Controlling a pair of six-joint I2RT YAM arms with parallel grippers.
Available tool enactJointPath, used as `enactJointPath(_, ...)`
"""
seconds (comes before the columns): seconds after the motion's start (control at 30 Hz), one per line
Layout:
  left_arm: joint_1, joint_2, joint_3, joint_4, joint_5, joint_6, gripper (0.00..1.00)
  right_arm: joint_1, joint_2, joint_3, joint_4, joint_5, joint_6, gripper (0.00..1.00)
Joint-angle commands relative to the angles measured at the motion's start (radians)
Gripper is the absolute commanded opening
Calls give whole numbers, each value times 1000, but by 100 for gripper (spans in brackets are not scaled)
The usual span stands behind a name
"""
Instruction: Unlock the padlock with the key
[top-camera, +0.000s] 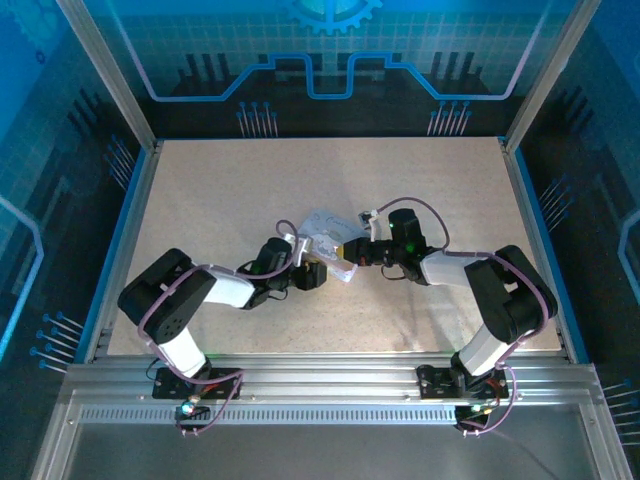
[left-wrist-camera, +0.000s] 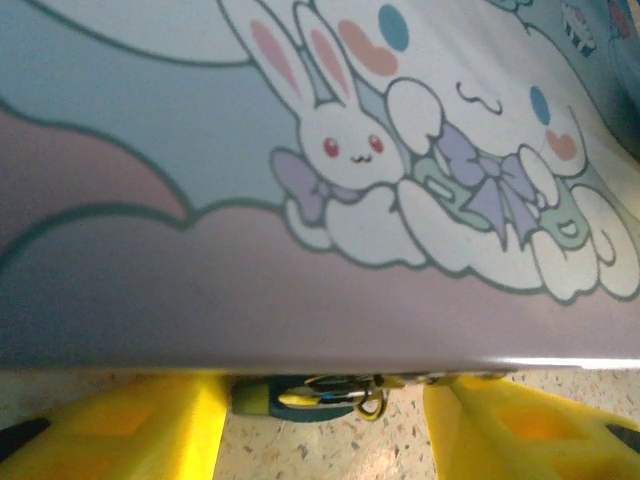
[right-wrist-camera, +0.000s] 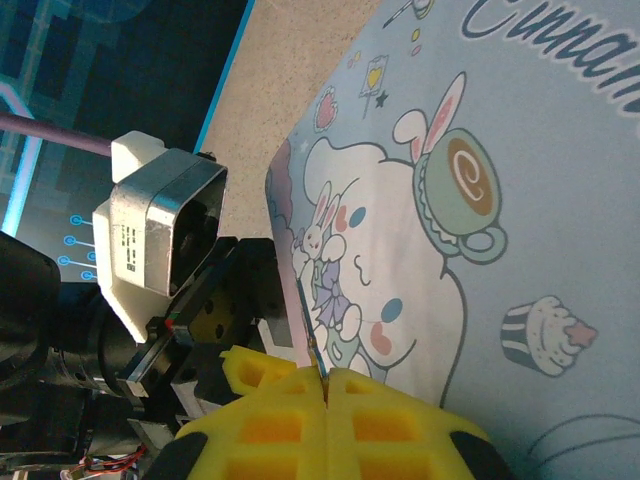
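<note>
Pale blue rectangular tin with a glossy cartoon print (left-wrist-camera: 200, 150) lies mid-table on the speckled beige board tabletop (top-camera: 220, 190), with both arms meeting at it. The print shows a white long-eared character, a small white rabbit with a lilac bow, a cup and a cupcake. Cursive lettering reads "Cinnam", cut off at the frame edge.

Tiny padlock, dark teal body with a thin silvery ring (left-wrist-camera: 300, 397) — sits at the tin's lower edge, on the tabletop, in the gap of the left gripper (left-wrist-camera: 325, 385). Its blocky yellow fingers (left-wrist-camera: 150, 430) stand apart on either side. They do not pinch the padlock.

Right gripper (right-wrist-camera: 325, 385): yellow waffle-moulded fingers pressed together, pinching the thin metallic key (right-wrist-camera: 312, 335). The key shows as a narrow sliver rising from the seam, running along the tin's edge just beside the left arm's silver-and-white camera housing (right-wrist-camera: 160, 240).
</note>
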Motion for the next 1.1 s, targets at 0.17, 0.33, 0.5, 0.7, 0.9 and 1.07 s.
enactJointPath(0.17, -38, 29, 36, -23, 34, -23, 50, 15, 7, -30, -80, 1, 0, 0)
enactJointPath(0.33, -42, 33, 48, -30, 36, -31, 46, 15, -2, -36, -81, 2, 0, 0)
enactJointPath(0.5, -44, 33, 57, -37, 24, -48, 43, 15, -12, -40, -81, 3, -2, 0)
enactJointPath(0.7, -45, 35, 71, -56, 14, -65, 37, 16, -22, -47, -80, 6, -3, 0)
enactJointPath(0.9, -44, 33, 73, -55, 13, -78, 32, 18, -31, -47, -75, 1, -5, 0)
enactJointPath(1.07, -45, 18, 70, -52, 23, -104, 32, 18, -80, -27, -106, 23, -45, 0)
